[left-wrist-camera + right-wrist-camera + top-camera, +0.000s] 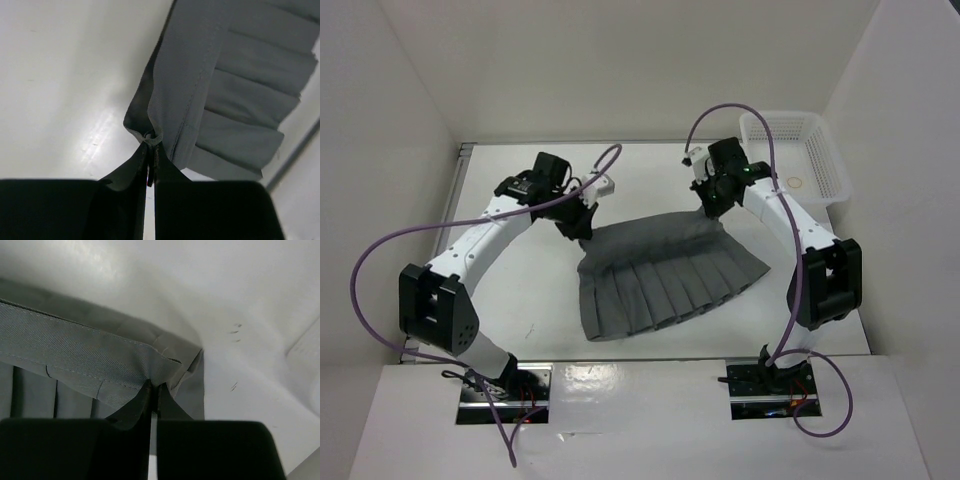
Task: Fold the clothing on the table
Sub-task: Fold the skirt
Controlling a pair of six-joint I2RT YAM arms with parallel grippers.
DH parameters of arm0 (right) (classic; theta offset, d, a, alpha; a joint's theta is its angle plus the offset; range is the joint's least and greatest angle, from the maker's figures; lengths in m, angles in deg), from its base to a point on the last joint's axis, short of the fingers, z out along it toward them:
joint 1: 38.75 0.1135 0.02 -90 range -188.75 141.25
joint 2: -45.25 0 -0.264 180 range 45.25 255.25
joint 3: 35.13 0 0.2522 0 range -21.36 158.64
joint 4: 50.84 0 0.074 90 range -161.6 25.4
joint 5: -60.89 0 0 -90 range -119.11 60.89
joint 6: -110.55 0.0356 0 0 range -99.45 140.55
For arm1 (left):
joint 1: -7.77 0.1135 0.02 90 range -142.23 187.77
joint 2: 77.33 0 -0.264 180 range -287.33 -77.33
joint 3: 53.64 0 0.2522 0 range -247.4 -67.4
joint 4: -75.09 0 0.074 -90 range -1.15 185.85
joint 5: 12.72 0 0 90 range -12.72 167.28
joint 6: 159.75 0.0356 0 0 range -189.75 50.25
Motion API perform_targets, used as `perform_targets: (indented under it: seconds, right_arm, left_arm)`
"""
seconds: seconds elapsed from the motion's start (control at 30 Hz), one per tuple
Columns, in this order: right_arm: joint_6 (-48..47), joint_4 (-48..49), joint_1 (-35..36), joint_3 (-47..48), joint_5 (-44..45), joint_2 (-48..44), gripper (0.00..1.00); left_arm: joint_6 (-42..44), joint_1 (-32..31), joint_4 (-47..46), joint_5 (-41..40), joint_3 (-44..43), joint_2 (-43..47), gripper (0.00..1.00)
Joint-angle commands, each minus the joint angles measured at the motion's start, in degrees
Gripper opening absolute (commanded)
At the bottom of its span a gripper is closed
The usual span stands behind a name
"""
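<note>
Skirt: mid-grey pleated fabric skirt (665,280) spreads centre frame on the flat white tabletop (520,270).
Left gripper (150,147): clenched on the waistband's left corner.
Right gripper (154,387): clenched on the waistband's right corner.

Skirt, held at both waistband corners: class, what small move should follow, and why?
Probably carry both corners toward the near edge. The left pincer and right pincer are shut on the skirt waistband, and the hem lies nearer on the table.
</note>
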Motion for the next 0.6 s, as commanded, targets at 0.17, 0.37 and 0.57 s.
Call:
perform_targets:
  seconds: [0.17,0.37,0.57]
  right_arm:
    - [-14.95,-21.04,-2.16,-0.34,-5.35,-2.01,0.00]
    - [-20.15,-29.84,-2.16,1.42,-8.88,0.19,0.00]
    - [-20.68,-30.38,-2.16,-0.69,-6.07,0.72,0.59]
  left_arm:
    - [6.95,-8.37,19.41,7.16,1.24,1.08,0.06]
    - [6.95,-15.94,21.17,7.17,5.37,0.55,0.20]
    - [6.95,-22.36,21.78,6.11,7.22,-0.59,0.59]
